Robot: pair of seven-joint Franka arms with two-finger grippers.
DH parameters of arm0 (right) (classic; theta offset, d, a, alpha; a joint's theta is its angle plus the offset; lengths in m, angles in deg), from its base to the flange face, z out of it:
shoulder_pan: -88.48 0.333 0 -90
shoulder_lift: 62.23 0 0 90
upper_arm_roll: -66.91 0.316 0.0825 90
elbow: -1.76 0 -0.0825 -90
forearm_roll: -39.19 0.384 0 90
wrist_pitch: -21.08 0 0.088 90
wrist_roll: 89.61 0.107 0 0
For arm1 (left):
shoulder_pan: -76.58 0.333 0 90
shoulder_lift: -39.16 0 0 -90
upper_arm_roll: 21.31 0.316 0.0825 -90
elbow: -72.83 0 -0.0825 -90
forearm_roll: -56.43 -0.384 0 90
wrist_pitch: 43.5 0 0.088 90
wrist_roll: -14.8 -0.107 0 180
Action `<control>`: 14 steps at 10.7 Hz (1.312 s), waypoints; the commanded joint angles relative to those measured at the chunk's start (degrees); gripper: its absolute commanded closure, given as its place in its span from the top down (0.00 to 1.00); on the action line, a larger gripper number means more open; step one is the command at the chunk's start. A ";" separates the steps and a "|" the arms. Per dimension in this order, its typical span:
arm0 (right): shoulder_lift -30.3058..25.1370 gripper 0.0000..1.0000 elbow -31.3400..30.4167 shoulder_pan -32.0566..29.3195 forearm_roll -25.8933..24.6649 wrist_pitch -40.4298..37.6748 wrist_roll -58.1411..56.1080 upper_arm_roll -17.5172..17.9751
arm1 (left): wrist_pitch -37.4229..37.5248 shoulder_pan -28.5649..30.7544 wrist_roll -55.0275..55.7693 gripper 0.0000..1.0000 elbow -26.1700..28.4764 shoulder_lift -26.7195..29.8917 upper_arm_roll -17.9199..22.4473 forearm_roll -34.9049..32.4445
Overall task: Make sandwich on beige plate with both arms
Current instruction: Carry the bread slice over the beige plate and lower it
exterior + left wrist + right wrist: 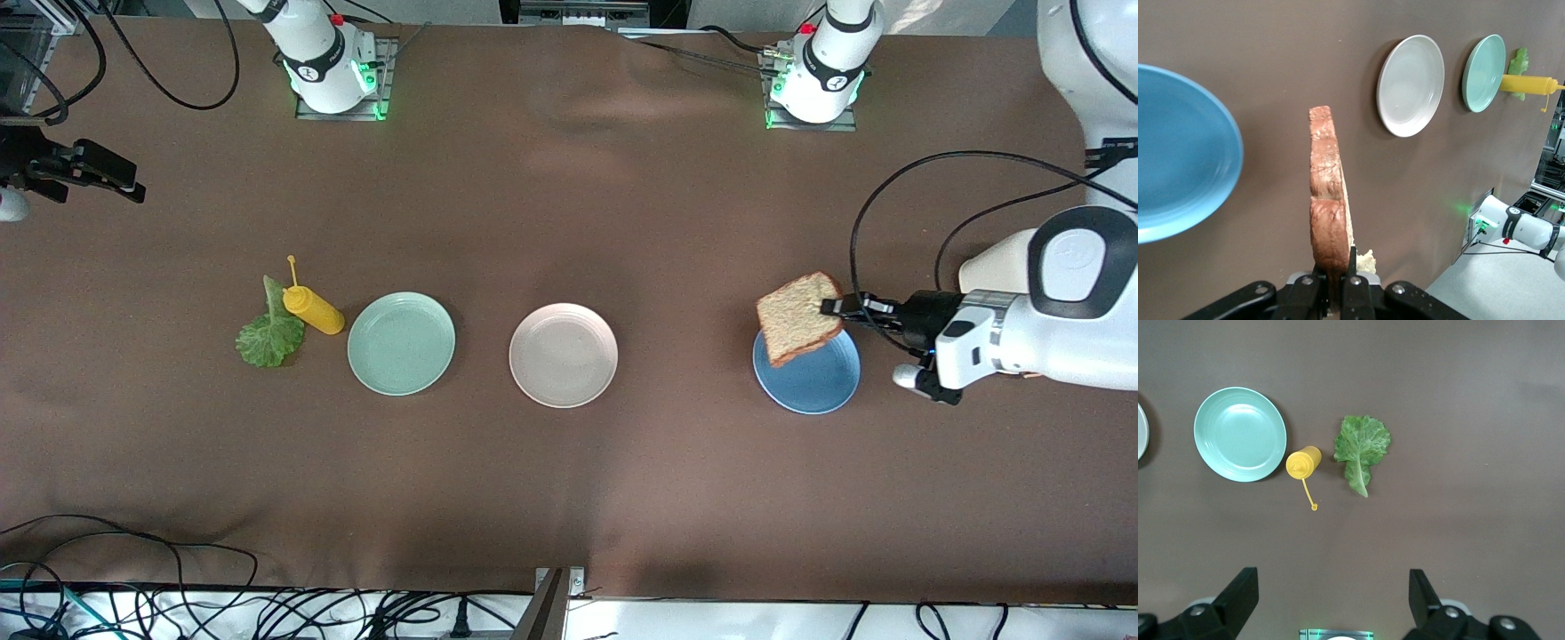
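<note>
- Above the blue plate [813,384], at the left arm's end of the table, the left gripper [831,308] is clenched on one bread slice [798,317] and holds it in the air.
- The slice stands on its edge. In the front view its flat face is tilted toward the camera, and the pinched edge is at about 3 o'clock of the slice.
- In the left wrist view the slice [1328,210] is seen edge-on; its long axis goes straight out from the fingers [1353,283], with the dark crust showing.
- The beige plate [564,355] lies bare in the middle of the table, between the blue plate and the mint-green plate [401,343].
- At 9 o'clock of the mint-green plate lie a yellow bottle [313,309] and, just beside it, the lettuce leaf [269,336].
- The right gripper [1331,603] waits high over the right arm's end of the table, its jaws spread wide and holding nothing.
</note>
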 commanded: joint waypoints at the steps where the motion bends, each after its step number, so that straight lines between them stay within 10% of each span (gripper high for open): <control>1: 0.38 1.00 1.24 0.11 0.60 -0.64 0.03 0.09 | -4.83 -2.97 2.85 0.00 0.32 -1.39 0.64 6.41; 14: 0.47 1.00 1.15 0.20 0.85 -0.73 0.29 0.01 | -40.26 -25.38 9.29 0.00 0.58 -13.43 0.73 28.75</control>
